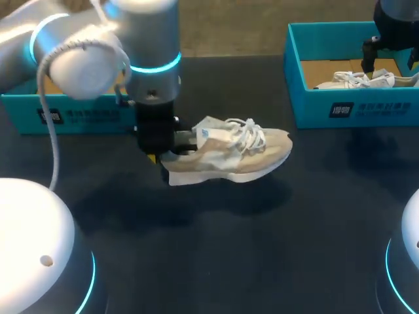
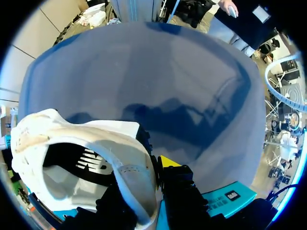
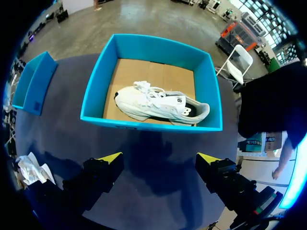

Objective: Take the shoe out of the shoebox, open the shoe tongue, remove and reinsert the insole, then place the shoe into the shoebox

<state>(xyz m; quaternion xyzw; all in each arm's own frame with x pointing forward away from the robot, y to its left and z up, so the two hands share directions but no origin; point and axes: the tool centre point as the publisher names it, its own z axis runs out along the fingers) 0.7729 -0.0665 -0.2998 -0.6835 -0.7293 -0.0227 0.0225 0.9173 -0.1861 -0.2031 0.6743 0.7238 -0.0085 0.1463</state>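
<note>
Right now my left hand point(image 1: 159, 154) is clamped on the heel of a beige mesh running shoe with white laces point(image 1: 242, 154). In the left wrist view the padded heel collar runs down between the two black fingers, one inside the shoe's opening and one outside it, with a yellow fingertip point(image 2: 168, 161) showing just beside the collar. The shoe is held up above the dark worktop point(image 1: 216, 248) near the middle, toe pointing towards my right side, sole down but tipped a little.

Behind my left arm sits an open bright blue cardboard tray point(image 1: 78, 114), at the far left of the worktop.

At the far right stands a bright blue cardboard shoebox point(image 1: 340, 108), open-topped with a brown floor. A white lace-up trainer point(image 1: 357, 80) lies sole down inside it.

My right hand point(image 3: 159, 160) is open and holds nothing, its fingers spread wide. From its wrist camera the shoebox and the white trainer lie ahead of the fingers, with bare worktop between the yellow tips. From the head camera this hand hangs over the shoebox.
</note>
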